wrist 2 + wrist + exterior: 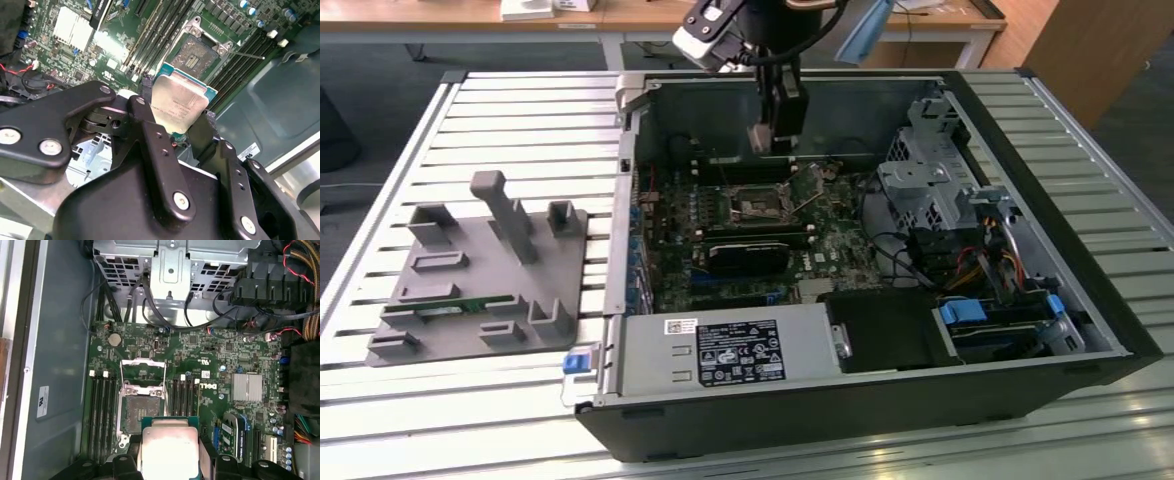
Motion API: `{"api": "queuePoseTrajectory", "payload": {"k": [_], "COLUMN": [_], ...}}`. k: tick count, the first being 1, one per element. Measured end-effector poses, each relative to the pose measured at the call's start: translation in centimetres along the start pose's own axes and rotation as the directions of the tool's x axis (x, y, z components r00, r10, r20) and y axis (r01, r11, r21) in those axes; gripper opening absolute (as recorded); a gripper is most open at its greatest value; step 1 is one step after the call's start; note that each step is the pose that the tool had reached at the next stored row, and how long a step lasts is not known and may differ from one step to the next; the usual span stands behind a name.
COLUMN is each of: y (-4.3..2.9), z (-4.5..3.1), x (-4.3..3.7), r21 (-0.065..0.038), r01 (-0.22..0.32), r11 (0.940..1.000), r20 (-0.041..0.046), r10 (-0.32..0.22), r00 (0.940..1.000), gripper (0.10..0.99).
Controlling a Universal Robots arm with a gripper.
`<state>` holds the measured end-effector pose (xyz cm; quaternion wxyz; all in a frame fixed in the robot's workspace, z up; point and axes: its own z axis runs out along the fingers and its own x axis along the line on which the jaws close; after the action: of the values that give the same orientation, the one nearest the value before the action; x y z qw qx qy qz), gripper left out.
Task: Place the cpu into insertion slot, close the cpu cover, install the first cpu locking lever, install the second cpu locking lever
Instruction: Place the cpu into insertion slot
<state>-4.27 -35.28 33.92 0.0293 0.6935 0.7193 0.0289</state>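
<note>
Two fingers (204,131) of the tool (176,111) were seen clamped on opposite edges of the cpu (179,97), whose pale metal top was turned toward the camera in the second wrist view. The cpu was held clear of the board (200,345), touched by nothing but the fingers. In the first wrist view the cpu (169,442) was shown just beside the slot (141,412), offset from it rather than centred over it, with its green edge overlapping the slot's rim in the picture. The slot was seen bare, its dark contact field exposed. The cover (143,371) was found swung open, tipped back from the slot on the side toward the drive cage (172,270). A thin lever (246,54) was seen angled away from the slot. In the exterior view the tool (771,145) was hung inside the open case (1067,210), above the slot (757,203) and nearer the case's far wall. The case was laid on its side on a slatted worktop (520,110), and a grey fixture (480,270) was set on the worktop to the exterior view's left of the case, well apart from the tool.
</note>
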Motion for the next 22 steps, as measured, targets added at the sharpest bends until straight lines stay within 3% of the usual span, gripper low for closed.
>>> {"api": "queuePoseTrajectory", "payload": {"k": [14,22], "y": [-0.06,-0.12], "z": [2.01,2.73], "x": [0.63,0.66], "r21": [0.001,0.001], "r01": [0.003,0.004], "r11": [1.0,1.0], "r20": [-0.0006,0.0001], "r10": [-0.003,-0.004], "r00": [1.0,1.0], "gripper": [0.537,0.537]}}
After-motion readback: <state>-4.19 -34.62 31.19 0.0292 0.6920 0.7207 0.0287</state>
